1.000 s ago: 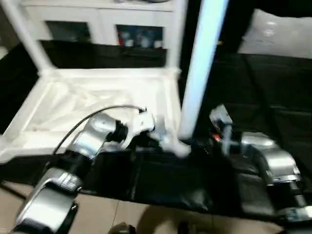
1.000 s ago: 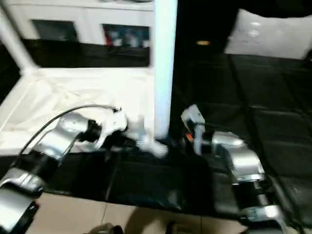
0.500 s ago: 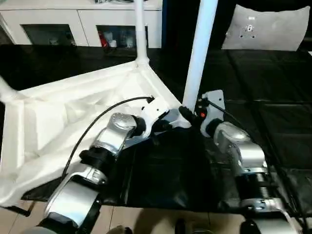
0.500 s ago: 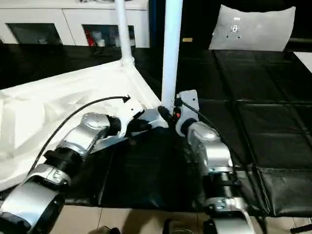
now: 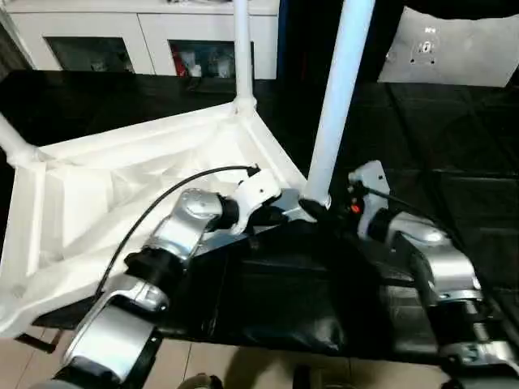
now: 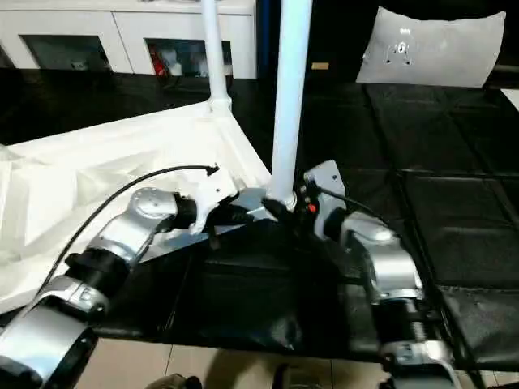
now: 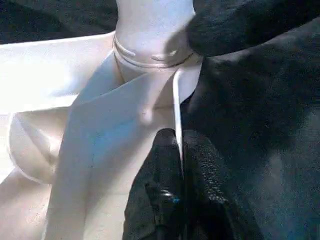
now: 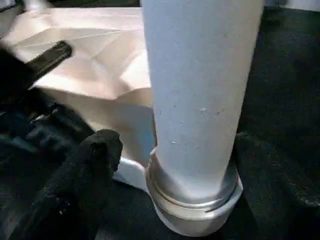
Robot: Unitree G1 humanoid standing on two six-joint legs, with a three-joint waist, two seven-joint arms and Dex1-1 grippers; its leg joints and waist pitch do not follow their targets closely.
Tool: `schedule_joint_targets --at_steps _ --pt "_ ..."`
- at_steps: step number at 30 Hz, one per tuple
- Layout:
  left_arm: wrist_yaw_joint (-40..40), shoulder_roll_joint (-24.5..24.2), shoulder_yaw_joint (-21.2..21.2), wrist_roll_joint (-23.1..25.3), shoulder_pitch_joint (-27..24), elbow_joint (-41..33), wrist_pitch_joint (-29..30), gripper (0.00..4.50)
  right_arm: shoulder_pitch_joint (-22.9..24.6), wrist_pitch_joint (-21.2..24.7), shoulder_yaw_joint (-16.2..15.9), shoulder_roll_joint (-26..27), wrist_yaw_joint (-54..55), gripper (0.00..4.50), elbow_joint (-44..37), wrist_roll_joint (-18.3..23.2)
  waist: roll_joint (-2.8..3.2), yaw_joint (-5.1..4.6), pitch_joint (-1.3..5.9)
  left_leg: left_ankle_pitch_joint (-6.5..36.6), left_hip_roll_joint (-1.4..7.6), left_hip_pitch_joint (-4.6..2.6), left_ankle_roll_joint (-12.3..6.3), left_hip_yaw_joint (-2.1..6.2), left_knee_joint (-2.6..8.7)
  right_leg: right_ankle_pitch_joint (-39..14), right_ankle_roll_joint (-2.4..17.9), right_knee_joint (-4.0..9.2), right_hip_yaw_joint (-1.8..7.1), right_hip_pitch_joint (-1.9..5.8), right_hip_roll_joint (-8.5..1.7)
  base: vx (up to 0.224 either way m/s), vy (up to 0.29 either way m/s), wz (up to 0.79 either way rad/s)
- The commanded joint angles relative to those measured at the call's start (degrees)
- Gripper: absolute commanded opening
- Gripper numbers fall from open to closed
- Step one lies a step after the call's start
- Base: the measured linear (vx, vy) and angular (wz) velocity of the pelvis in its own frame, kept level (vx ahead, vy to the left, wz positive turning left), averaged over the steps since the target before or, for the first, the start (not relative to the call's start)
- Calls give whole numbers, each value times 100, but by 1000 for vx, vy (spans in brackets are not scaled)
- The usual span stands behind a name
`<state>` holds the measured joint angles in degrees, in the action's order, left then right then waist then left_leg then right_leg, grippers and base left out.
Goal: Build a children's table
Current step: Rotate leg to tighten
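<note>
Left jaws (image 7: pixel 179 150) pinch tabletop (image 5: pixel 122 186) rim; right jaws (image 8: pixel 170 160) spread around leg (image 8: pixel 200 90).

Black padded mat (image 5: pixel 454 130) covers the work area, seams dividing it into panels. White cabinet (image 5: pixel 146 32) along the far side, two dark glass-fronted openings, small items inside too blurred to identify. Grey cushion-like thing (image 6: pixel 434 49) on the far right of the mat. Beige tiled floor (image 6: pixel 211 365) along the near edge.
</note>
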<state>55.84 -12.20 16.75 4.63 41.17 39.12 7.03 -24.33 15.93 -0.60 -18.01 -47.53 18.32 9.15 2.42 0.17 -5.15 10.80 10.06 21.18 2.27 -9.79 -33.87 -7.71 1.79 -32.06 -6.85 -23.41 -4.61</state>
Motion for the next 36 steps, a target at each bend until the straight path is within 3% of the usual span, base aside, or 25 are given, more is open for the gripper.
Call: schedule_joint_targets --at_steps 1,5,6,8,14,19,20,21,26,27,34,36 --pt "577 -188 101 -174 -62 -327 -375 0 17 -350 -67 -270 -712 383 91 93 -66 37 432 1047 289 -26 -716 89 342 -1992 1079 408 314 378 -434 0 0 0" --pt "1284 -456 252 -293 -209 -474 -676 0 -82 -556 -90 -503 -1438 383 361 284 -50 73 450 1067 312 -29 -738 85 345 -1854 1173 375 320 384 -434 0 0 0" --pt "1505 -557 320 -313 -245 -534 -737 0 -118 -661 -172 -593 -1697 383 446 311 -72 95 461 1058 318 -34 -732 75 343 -1841 1191 368 317 381 -430 0 0 0" --pt "1716 -664 387 -317 -280 -593 -807 0 -144 -734 -286 -693 -2030 383 486 341 -45 146 456 1018 329 -41 -732 74 345 -1819 1207 355 317 365 -421 0 0 0" --pt "2272 -932 547 -330 -390 -786 -1009 0 -257 -558 -485 -854 -2958 358 536 560 -49 291 473 932 358 -61 -721 66 347 -1667 1261 313 340 362 -442 0 0 0" --pt "2587 -1040 654 -404 -460 -990 -1048 0 -396 -575 -589 -851 -3318 316 759 604 -49 319 469 951 352 -67 -638 66 353 -1818 1207 332 339 356 -440 0 0 0" --pt "2623 -1047 669 -412 -472 -1026 -1044 0 -413 -570 -615 -839 -3359 302 783 612 -110 312 469 934 350 -56 -646 60 352 -1811 1202 326 340 362 -440 0 0 0" --pt "2666 -1055 684 -417 -484 -1067 -1041 0 -436 -560 -656 -829 -3428 292 814 636 -77 326 473 884 355 -58 -649 72 354 -1809 1197 310 339 362 -445 0 0 0" --pt "2712 -1038 701 -429 -494 -1128 -1026 0 -435 -393 -744 -792 -3635 257 787 700 -76 323 469 884 346 -56 -644 67 349 -1860 1169 323 337 357 -436 0 0 0" --pt "2713 -1034 704 -430 -490 -1130 -1025 0 -435 -351 -758 -792 -3672 230 786 705 -80 324 471 863 344 -49 -643 69 349 -1872 1153 322 335 364 -440 0 0 0" --pt "2659 -1037 698 -427 -467 -1104 -985 0 -380 -223 -809 -823 -3858 206 719 821 -66 332 472 893 346 -64 -605 69 349 -1902 1138 332 335 355 -436 0 0 0" --pt "2466 -1002 612 -411 -432 -1024 -865 0 -238 67 -752 -824 -3830 204 391 990 -69 339 466 854 347 -60 -632 71 351 -1831 1148 325 337 356 -425 0 0 0"
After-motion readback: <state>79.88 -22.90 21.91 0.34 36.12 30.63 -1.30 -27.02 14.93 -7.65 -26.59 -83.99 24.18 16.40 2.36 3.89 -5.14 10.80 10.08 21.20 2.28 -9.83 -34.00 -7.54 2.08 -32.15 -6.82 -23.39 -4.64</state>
